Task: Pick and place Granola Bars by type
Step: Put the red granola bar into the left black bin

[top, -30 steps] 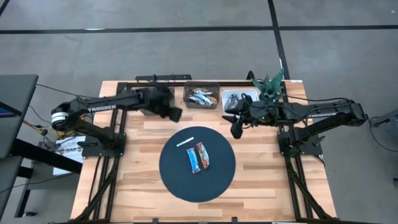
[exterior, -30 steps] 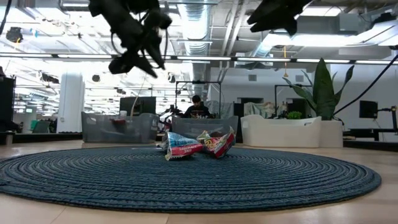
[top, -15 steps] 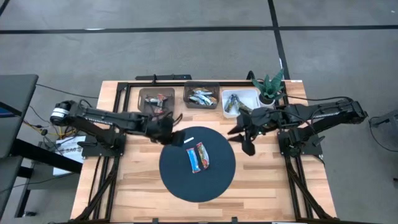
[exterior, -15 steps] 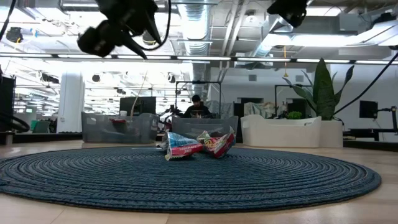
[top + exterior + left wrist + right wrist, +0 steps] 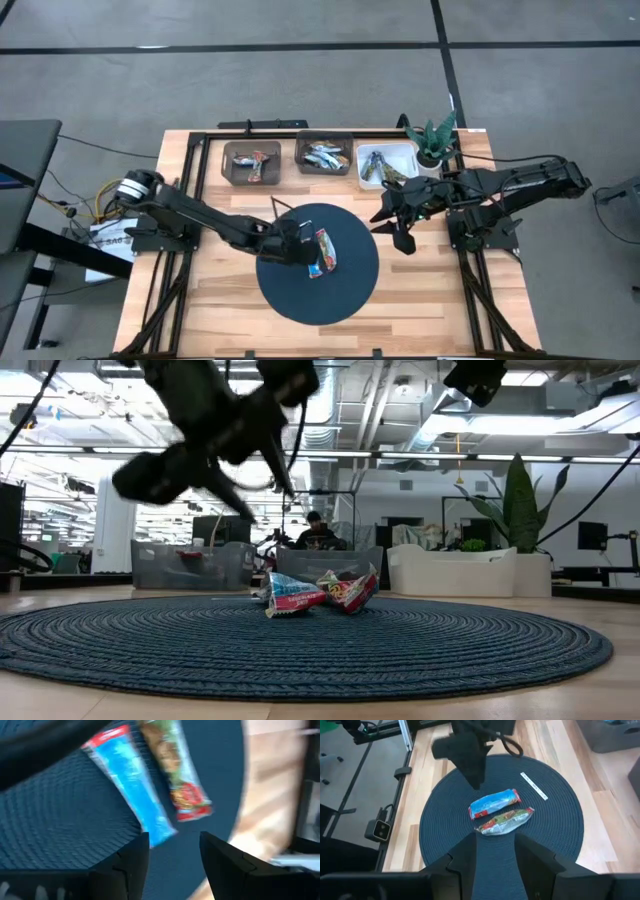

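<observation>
Two granola bars lie side by side on a round dark-blue woven mat point(image 5: 300, 295): a blue-white one point(image 5: 312, 257) point(image 5: 127, 780) and a green-brown one with a red end point(image 5: 327, 247) point(image 5: 175, 775). My left gripper point(image 5: 297, 245) point(image 5: 172, 850) is open and hovers low over the mat, just left of the blue-white bar, touching nothing. My right gripper point(image 5: 392, 228) point(image 5: 495, 850) is open in the air over the mat's right edge. In the low view the bars point(image 5: 312, 593) rest crumpled on the mat.
Three bins stand along the far edge: a dark one with red-orange bars point(image 5: 251, 162), a dark one with blue-white bars point(image 5: 324, 157) and a white one with green-brown bars point(image 5: 385, 163). A potted plant point(image 5: 432, 140) stands to their right. A white strip point(image 5: 534, 786) lies on the mat.
My left gripper has swung from above the far-left bin toward the near edge and down over the mat, ending beside the blue-white bar. My right gripper has come away from the white bin toward the mat's right edge, then stayed there. The bars have not moved.
</observation>
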Robot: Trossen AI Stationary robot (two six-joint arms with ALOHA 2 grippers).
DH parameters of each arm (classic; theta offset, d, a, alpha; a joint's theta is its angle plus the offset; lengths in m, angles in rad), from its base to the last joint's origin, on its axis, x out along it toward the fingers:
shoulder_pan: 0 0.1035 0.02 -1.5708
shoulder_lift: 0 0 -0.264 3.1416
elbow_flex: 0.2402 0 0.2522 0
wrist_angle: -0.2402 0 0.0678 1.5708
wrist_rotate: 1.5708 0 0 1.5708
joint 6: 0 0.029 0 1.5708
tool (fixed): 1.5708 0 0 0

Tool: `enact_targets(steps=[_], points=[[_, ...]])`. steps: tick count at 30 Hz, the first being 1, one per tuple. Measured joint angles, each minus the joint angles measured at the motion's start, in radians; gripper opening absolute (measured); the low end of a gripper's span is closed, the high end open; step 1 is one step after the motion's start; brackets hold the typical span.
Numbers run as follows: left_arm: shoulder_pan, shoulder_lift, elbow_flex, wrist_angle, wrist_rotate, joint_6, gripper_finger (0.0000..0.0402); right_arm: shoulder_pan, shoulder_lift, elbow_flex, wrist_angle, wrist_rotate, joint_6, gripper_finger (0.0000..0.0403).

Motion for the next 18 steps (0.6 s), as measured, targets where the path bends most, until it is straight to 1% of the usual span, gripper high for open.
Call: enact_targets(steps=[8, 13, 18], points=[[0.012, 0.108, 0.0, 0.023, 0.032, -0.042, 0.0167, 0.0, 0.0, 0.0, -0.009, 0.0, 0.0, 0.0124], [0.033, 0.117, 0.0, 0.047, 0.01, -0.025, 0.0167, 0.0, 0.0, 0.0, -0.028, 0.0, -0.002, 0.0124], [0.058, 0.119, 0.0, 0.043, 0.031, 0.011, 0.0167, 0.0, 0.0, 0.0, -0.032, 0.001, -0.008, 0.0124]])
